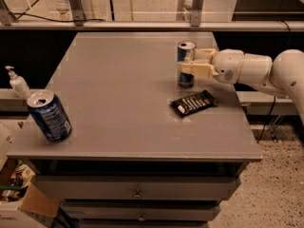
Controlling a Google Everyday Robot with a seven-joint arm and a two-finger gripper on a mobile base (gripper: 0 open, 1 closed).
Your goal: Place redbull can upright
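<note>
The redbull can [185,80], slim with a silver top, stands upright on the grey table [123,99] at the right, towards the back. My gripper [191,63] reaches in from the right, and its cream fingers [195,70] lie on either side of the can's middle. The white arm [256,70] extends off to the right edge.
A wider dark-blue soda can [49,115] stands at the table's front left corner. A black flat packet [194,102] lies just in front of the redbull can. A soap pump bottle [18,82] stands left of the table. Drawers are below the tabletop.
</note>
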